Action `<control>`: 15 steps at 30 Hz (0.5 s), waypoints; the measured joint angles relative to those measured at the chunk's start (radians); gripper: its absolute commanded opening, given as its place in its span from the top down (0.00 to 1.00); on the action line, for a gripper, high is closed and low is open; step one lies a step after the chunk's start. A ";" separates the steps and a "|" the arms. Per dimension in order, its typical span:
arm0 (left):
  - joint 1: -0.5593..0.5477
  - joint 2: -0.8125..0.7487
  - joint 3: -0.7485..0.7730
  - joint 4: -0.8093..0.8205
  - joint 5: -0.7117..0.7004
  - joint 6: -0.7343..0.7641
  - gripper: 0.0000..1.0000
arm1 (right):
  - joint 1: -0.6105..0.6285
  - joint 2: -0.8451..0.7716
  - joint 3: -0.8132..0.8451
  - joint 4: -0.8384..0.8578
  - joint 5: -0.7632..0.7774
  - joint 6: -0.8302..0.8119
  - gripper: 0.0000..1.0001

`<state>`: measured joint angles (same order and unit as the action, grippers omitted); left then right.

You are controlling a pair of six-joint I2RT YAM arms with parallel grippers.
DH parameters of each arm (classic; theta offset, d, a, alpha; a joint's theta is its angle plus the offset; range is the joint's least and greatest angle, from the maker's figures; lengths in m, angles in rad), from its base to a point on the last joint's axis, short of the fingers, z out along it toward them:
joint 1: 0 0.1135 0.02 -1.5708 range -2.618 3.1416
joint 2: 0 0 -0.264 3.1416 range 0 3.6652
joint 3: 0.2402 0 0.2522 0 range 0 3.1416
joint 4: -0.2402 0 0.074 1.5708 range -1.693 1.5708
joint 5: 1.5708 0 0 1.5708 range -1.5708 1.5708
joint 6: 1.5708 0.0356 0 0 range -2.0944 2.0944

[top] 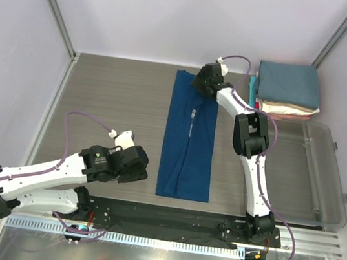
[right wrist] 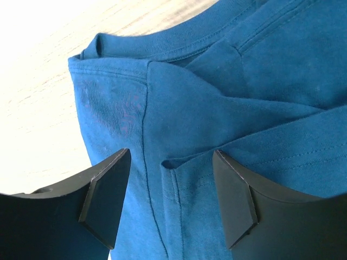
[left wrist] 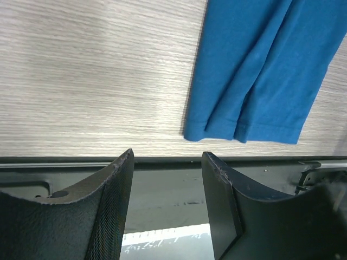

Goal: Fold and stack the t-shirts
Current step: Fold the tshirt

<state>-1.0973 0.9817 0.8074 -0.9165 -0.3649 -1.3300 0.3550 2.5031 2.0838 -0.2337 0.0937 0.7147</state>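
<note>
The royal-blue t-shirt (top: 189, 137) lies folded into a long narrow strip down the middle of the table, collar end at the far side; its chest print is partly visible. My right gripper (top: 201, 82) hangs open over the collar end; in the right wrist view (right wrist: 171, 162) its jaws straddle a folded sleeve edge and the collar (right wrist: 146, 51), not closed on cloth. My left gripper (top: 140, 164) is open and empty left of the shirt's hem; the hem (left wrist: 244, 130) shows in the left wrist view, ahead of the jaws (left wrist: 167, 162). Folded tees (top: 287, 88) are stacked at the far right, slate-blue on top.
A clear plastic bin (top: 323, 178) sits at the right, beside the stack. A black rail (top: 180, 219) runs along the table's near edge. Walls enclose the table at left, back and right.
</note>
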 measured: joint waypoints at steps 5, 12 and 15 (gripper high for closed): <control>-0.002 0.016 -0.002 0.012 -0.008 0.017 0.46 | -0.010 0.027 0.066 -0.043 -0.052 -0.068 0.27; -0.034 0.082 -0.075 0.138 0.026 0.051 0.46 | -0.036 -0.011 0.086 -0.137 -0.188 -0.156 0.14; -0.047 0.124 -0.094 0.197 0.044 0.061 0.48 | -0.043 -0.156 -0.038 -0.186 -0.211 -0.186 0.14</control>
<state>-1.1442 1.1061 0.7136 -0.7193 -0.3210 -1.2694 0.3119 2.3474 2.0457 -0.4194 -0.1177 0.5289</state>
